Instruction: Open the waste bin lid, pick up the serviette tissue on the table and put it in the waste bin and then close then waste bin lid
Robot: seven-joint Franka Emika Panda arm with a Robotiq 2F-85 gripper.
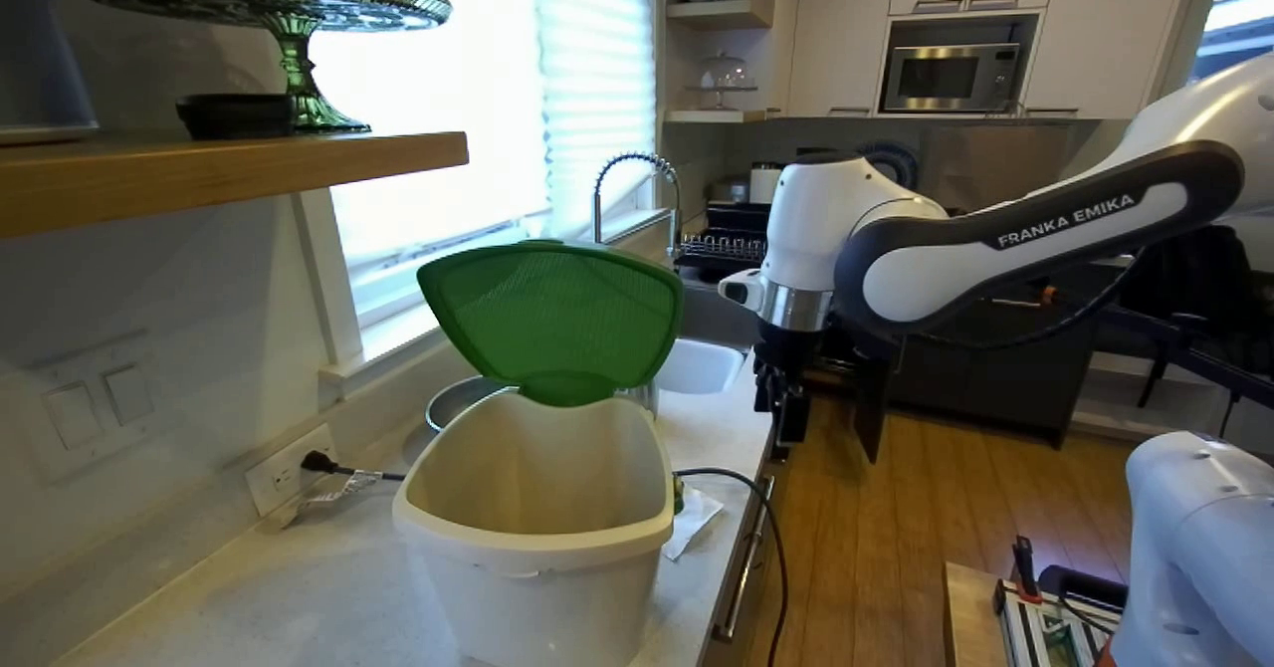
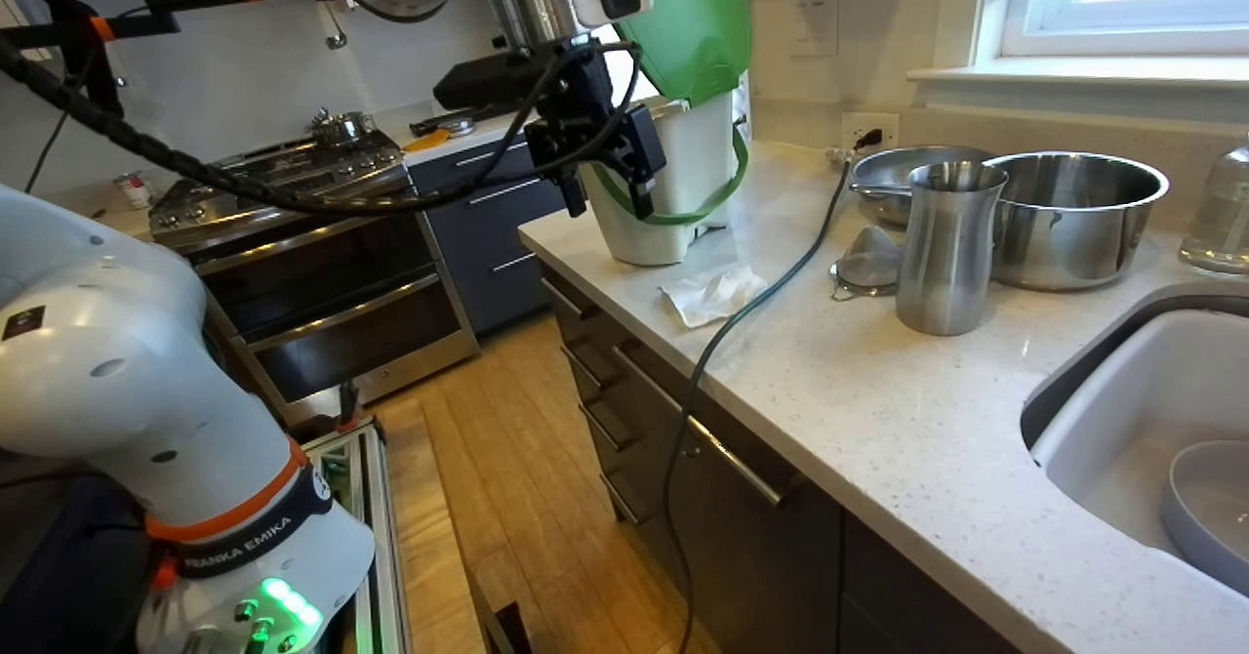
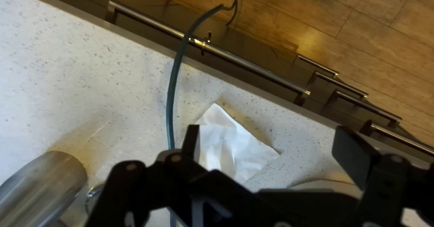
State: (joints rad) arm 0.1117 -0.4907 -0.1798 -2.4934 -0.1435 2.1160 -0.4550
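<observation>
Smooth plastic, creased paper, polished steel

The waste bin (image 1: pixel 547 587) looks like smooth plastic with a low sheen. The lid (image 2: pixel 688 24), above the bin, is plastic too, glossy outside and finely textured on its inner face. Near the bin, the tissue (image 3: pixel 234 142) is thin, matt, creased paper. Under the bin, the countertop (image 2: pixel 859 410) is smooth, speckled and stone-like. Farther from the bin, 2 metal finishes show: brushed on the cup (image 2: pixel 945 254), mirror-like on the pot (image 2: pixel 1073 244). Higher than the bin, the shelf (image 1: pixel 219 174) is wood and the cake stand (image 1: pixel 297 65) ridged, glossy and glass-like. Below the bin's level, the floor (image 2: pixel 517 439) is smooth wood planking.

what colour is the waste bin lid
Green; the waste bin lid shows best in an exterior view.
</observation>
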